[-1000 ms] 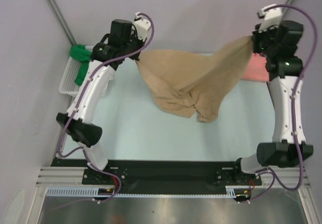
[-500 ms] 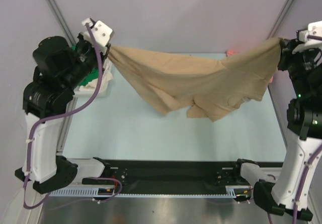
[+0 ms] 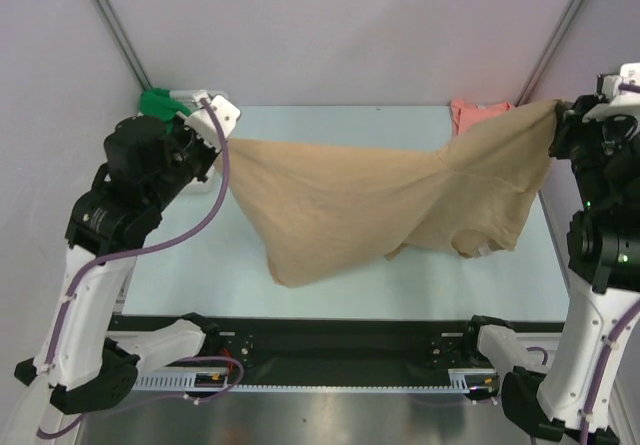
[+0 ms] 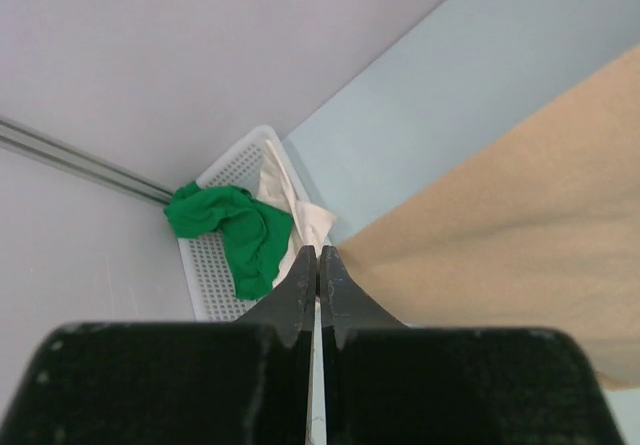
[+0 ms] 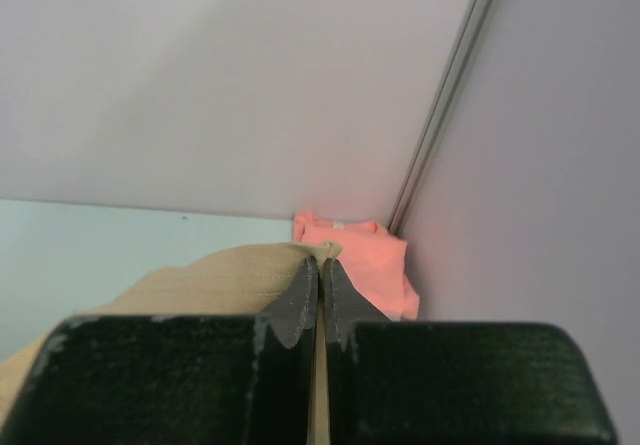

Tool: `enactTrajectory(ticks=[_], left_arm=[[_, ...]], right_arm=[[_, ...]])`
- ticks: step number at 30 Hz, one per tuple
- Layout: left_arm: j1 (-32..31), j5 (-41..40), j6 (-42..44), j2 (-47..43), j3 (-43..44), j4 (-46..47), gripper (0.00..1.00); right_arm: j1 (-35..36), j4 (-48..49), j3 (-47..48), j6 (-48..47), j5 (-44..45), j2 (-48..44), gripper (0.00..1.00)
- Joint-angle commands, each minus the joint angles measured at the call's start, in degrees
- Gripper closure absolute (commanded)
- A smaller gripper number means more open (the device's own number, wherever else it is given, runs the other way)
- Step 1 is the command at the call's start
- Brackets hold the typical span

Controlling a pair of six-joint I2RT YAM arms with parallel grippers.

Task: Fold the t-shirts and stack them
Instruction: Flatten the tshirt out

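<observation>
Two arms hold the tan t-shirt stretched out in the air above the table, with the cloth sagging in the middle and its lowest fold hanging toward the near side. The left gripper has its fingers pinched together on one end. The right gripper is clamped the same way on the other end. A salmon pink shirt lies in the far right corner (folded or just bunched, I cannot tell). Over on the left, the green shirt and the cream shirt lie draped in the white basket.
</observation>
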Motion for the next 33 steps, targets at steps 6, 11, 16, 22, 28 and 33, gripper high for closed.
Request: enactTrajectory(ticks=[6,11,16,22,28,33], left_arm=[[2.17,-4.83,0.89,9.35,4.32,7.57,1.0],[2.52,-5.27,0.72,14.1,8.19,14.08,1.0],[2.52,-1.84,4.32,13.5,14.96,12.33,1.0],[2.52,-0.26,5.82,3.94,10.67,14.53,1.0],[2.52,2.47,8.97,-3.2,10.82,11.98,1.0],[2.52,1.07,10.03,-2.86,13.74,10.22,1.0]], right_arm=[[-0.22,6.78,3.99,5.63,-3.17,14.72,1.0],[-0.31,7.84,10.4,6.69,-3.78,21.58,1.0],[-0.48,7.67,18.31,5.11,-1.94,21.16,1.0],[-0.48,3.28,21.74,4.23,-0.27,14.48,1.0],[-0.48,-0.77,24.38,2.04,3.15,6.75,1.0],[-0.48,0.19,25.7,2.12,5.44,6.39,1.0]])
